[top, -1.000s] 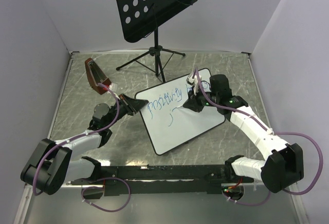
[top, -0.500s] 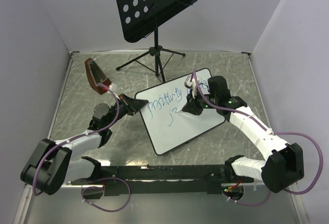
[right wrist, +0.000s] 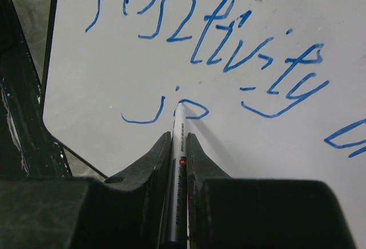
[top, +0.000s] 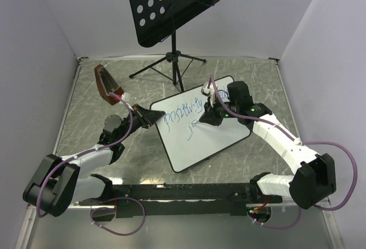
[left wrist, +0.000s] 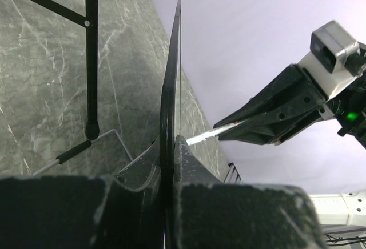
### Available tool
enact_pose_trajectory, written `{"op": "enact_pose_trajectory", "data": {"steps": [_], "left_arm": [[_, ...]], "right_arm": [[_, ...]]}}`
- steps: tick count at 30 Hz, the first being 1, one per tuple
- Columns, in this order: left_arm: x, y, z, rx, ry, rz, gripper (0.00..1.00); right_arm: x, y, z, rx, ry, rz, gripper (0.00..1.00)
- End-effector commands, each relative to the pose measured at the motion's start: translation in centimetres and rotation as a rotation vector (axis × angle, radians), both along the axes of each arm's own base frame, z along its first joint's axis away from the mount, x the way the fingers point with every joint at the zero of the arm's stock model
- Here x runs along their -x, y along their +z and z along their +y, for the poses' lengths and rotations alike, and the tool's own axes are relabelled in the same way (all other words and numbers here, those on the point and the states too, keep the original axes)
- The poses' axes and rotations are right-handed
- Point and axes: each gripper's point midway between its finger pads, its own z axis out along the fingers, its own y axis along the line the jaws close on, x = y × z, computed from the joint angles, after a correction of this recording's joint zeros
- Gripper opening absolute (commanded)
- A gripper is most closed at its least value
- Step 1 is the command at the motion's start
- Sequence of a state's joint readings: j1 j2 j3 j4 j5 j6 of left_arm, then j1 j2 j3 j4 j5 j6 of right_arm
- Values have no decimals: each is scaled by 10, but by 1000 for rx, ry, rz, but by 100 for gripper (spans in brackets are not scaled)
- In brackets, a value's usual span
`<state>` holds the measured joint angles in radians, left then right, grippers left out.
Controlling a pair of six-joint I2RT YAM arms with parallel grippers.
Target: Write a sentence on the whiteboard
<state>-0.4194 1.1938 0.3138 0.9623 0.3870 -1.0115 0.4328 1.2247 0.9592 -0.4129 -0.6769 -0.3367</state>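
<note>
The whiteboard lies tilted on the table, white with a thin black rim. My left gripper is shut on its left corner; in the left wrist view the board's edge runs up between my jaws. My right gripper is shut on a white marker, tip touching the board. The sentence is blue: a first line reading "positivity", more strokes at the right edge, and below it "jo", where the tip rests. The right gripper and marker also show in the left wrist view.
A black perforated music stand on a tripod stands behind the board. A brown object lies at the left back. Grey walls close in both sides. A black rail runs along the near edge.
My right gripper has moved left along the second line with the marker, and the blue strokes there have grown from "j" to "jo". The left arm has not moved.
</note>
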Motion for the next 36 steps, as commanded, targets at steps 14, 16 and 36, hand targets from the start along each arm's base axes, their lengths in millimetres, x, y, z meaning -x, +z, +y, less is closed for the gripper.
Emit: {"op": "enact_pose_trajectory", "data": {"steps": [14,16,36], "left_arm": [[3,43,-5,25,-31,-180,1],[4,44,-5,24,-29,-182,1],[7,47,-2,23,-22,-188,1]], "right_arm": [[0,48,-13,-106,14,-108,0],[0,41,-19,-106,-5,-93,0],[-14,25,-35,-70,-47,-153,0]]}}
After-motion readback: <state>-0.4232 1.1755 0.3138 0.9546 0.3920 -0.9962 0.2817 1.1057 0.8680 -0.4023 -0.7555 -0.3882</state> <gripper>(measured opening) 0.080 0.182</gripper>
